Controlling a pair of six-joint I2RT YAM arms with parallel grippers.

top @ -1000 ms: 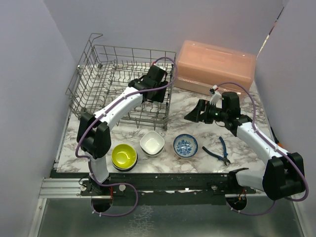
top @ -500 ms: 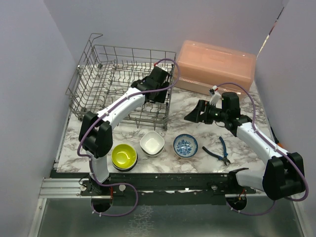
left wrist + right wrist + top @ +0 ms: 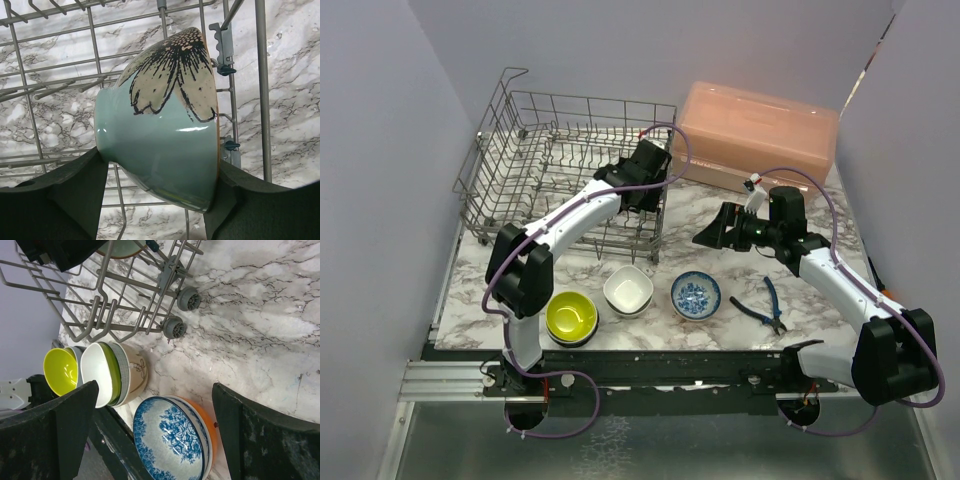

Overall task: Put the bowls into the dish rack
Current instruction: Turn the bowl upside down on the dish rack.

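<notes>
Placement step of loading the bowls. The left fingers clamp a pale teal glazed bowl with a black flower on beige, one finger on its base and the other on its rim. The bowl is tipped on its side above the tines at the near right corner of the large grey wire dish rack. Whether it touches a tine cannot be told. The right fingers stand wide and empty above the marble surface, right of the rack and in front of the pink lidded plastic box.

Three stacks wait near the front edge, topped by a lime-yellow bowl, a white bowl and a blue-patterned white bowl.

The next move probably calls for lowering the tilted bowl between two tines before release, so that it leans instead of rolling.
</notes>
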